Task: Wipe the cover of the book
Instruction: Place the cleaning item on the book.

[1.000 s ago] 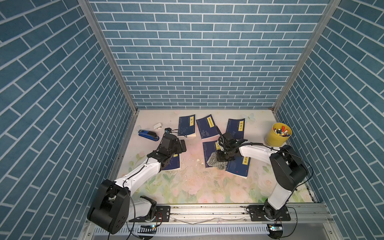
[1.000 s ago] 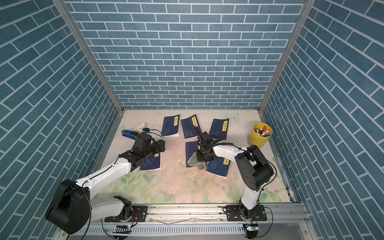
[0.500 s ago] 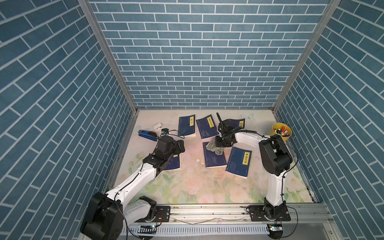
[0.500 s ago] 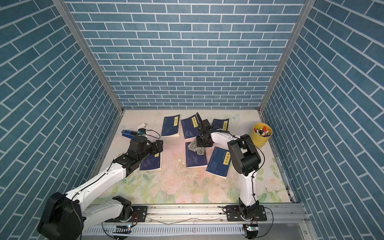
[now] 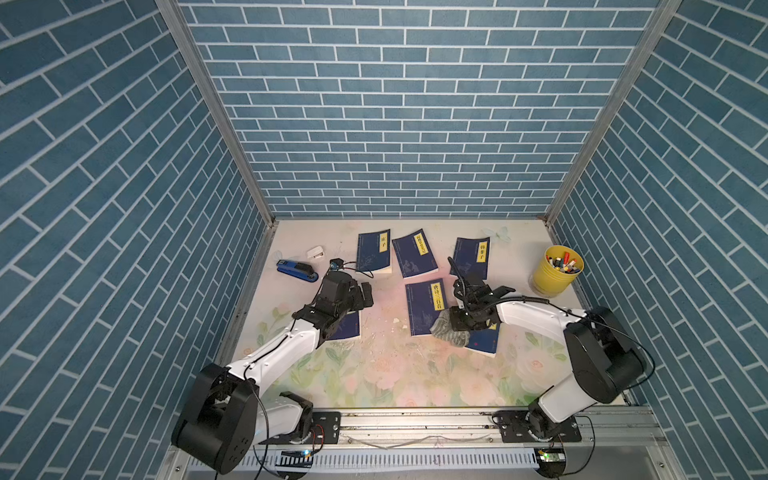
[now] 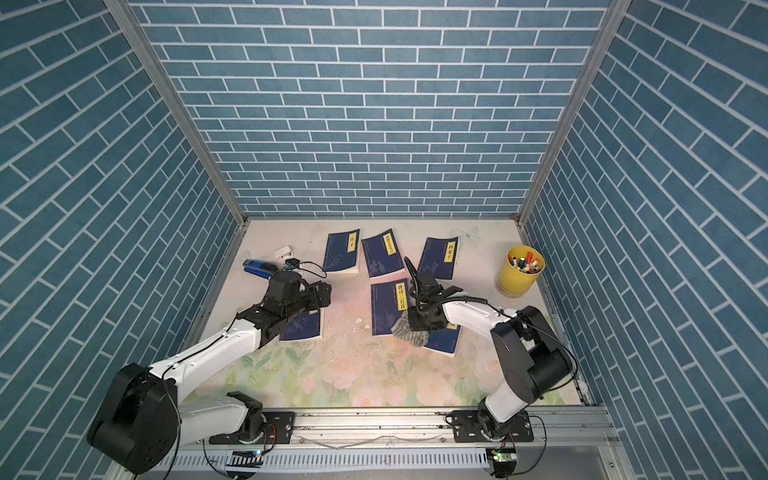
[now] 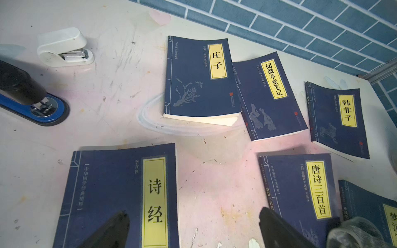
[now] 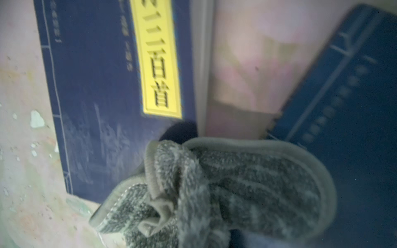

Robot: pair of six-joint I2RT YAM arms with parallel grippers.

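the blue stapler (image 5: 296, 270) and small white stapler (image 5: 316, 252) lie beyond and to the left of the left gripper (image 5: 365, 294). its jaws stand wide apart, holding nothing, above the far edge of a dark blue book (image 7: 111, 193). to that gripper's right the centre book (image 5: 424, 306) lies flat on the worktop (image 5: 386, 374). the right gripper (image 5: 460, 323) is clamped on a grey cloth (image 5: 445, 332). the cloth rests on the centre book's near right corner and reaches onto the neighbouring book (image 5: 484, 343) beneath the gripper. a yellow cup (image 5: 555, 276) of pens stands well off to its right, farther back.
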